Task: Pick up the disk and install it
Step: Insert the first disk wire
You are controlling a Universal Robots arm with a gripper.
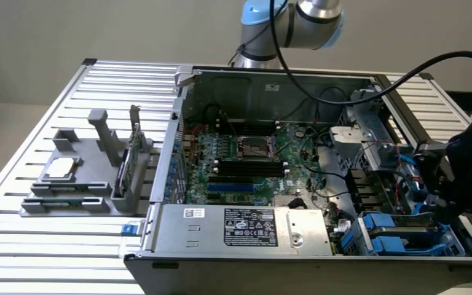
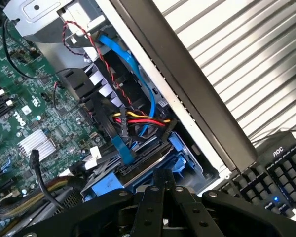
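Blue-railed disk in the case bay, just beside the closed tool

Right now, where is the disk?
Exterior view's lower right: the disk sits in the corner bay of the computer case, right of the power supply, below the end effector.

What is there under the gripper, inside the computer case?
Visible: blue plastic drive-bay rails, a flat blue cable and red-yellow wires. The shut gripper covers what lies directly beneath it.

Slatted silver metal tabletop; plain beige wall behind; pale floor at the exterior view's left.
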